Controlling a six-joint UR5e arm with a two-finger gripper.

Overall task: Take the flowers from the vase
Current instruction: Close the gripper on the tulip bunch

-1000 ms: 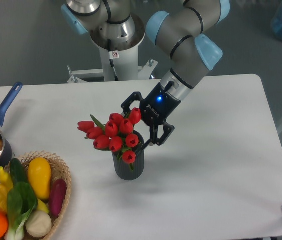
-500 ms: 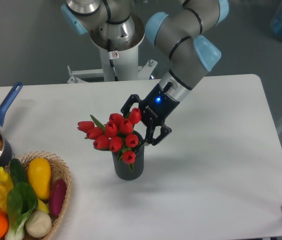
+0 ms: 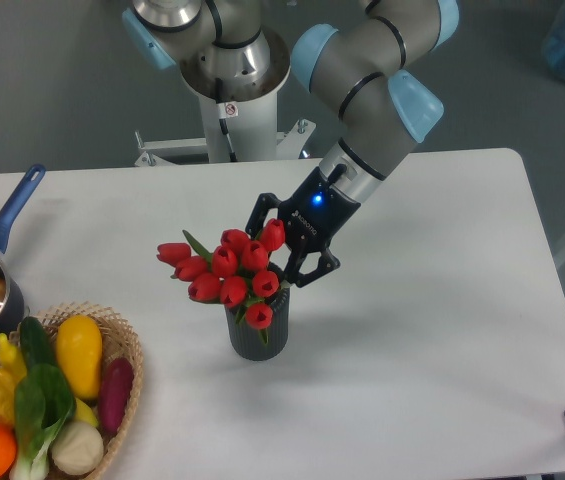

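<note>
The flowers (image 3: 224, 268), a bunch of red tulips with green leaves, stand in the vase (image 3: 258, 332), a short dark grey ribbed cylinder near the table's middle. The blooms spread wider than the vase mouth and lean left. My gripper (image 3: 275, 256) reaches in from the upper right at a slant. Its black fingers (image 3: 305, 270) are closed in on the right side of the bunch, just above the vase rim. One finger sits behind the top tulip, the other by the rim, and the tips are partly hidden among the blooms.
A wicker basket (image 3: 122, 345) of mixed vegetables sits at the front left. A dark saucepan with a blue handle (image 3: 14, 208) stands at the left edge. The arm's base column (image 3: 230, 110) rises behind the table's far edge.
The gripper's fingers have drawn together around the right side of the bunch. The tulips have shifted very slightly down and to the right.
</note>
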